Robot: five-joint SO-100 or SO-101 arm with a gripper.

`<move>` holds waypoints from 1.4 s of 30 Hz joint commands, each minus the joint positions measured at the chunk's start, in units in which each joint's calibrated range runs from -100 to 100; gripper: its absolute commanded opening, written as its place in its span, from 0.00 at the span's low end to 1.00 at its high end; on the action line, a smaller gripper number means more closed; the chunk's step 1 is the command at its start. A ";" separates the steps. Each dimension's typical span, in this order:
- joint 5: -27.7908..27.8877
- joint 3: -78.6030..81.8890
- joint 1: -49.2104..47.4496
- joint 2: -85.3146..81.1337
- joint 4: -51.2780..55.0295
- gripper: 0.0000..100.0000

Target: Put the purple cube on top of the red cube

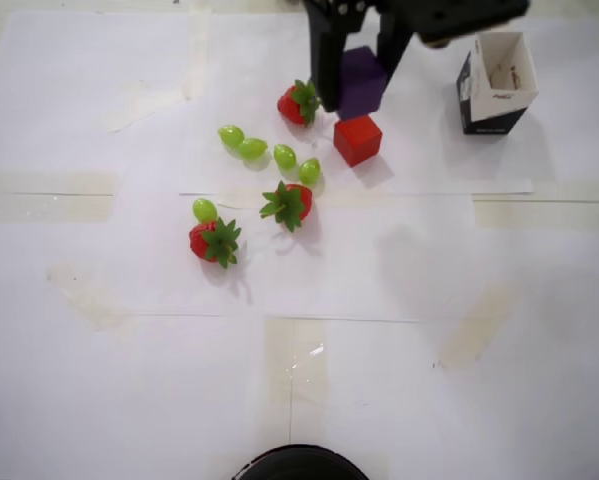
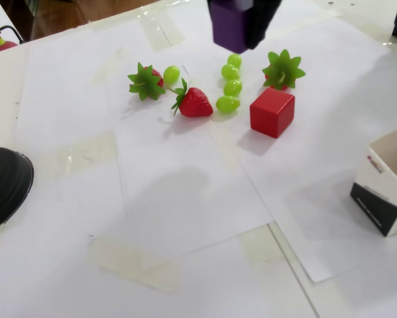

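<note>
From where I stood, the claw (image 1: 361, 80) was clamped on the purple cube (image 1: 362, 82), one black finger on either side, holding it up in the air, clear of the white worktop (image 1: 429, 330). In the overhead view the purple cube sat just above the red cube (image 1: 357, 139) in the frame, not yet lined up with it; in the fixed view it hung at the top edge, left of the red one and well above it. To my eye the carry was under way and the placing was what remained: the cube wanted bringing squarely over the red cube, faces parallel, then lowering gently until they met before letting go, since a skewed or early release would likely tip it off. The nearest strawberry (image 1: 299, 103) sat close to the claw's left finger in the overhead view, so I would have watched that side. Counting left to right in the overhead view: three strawberries, five green grapes (image 1: 252, 148), one purple cube, one red cube, and one open paper box (image 1: 496, 82) at the far right.
</note>
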 commanded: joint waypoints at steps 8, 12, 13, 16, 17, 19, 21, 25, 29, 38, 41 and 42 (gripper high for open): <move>-1.07 14.36 -2.78 -8.12 -5.69 0.04; -1.03 18.63 -2.63 -8.55 -9.85 0.04; -1.03 19.09 -2.63 -8.55 -10.43 0.04; -0.78 20.81 -2.26 -8.55 -12.71 0.04; -0.73 21.18 -2.11 -8.38 -13.04 0.04; -0.49 21.36 -1.82 -8.12 -13.45 0.04; -0.49 21.63 -1.60 -7.78 -13.78 0.04; -0.24 22.81 -1.16 -7.60 -14.76 0.04; -0.24 24.36 -0.79 -7.52 -15.74 0.04; -0.24 25.90 -0.50 -6.92 -17.70 0.04; -0.49 26.63 -0.50 -6.83 -18.11 0.04; -0.54 26.90 -0.50 -6.83 -18.19 0.04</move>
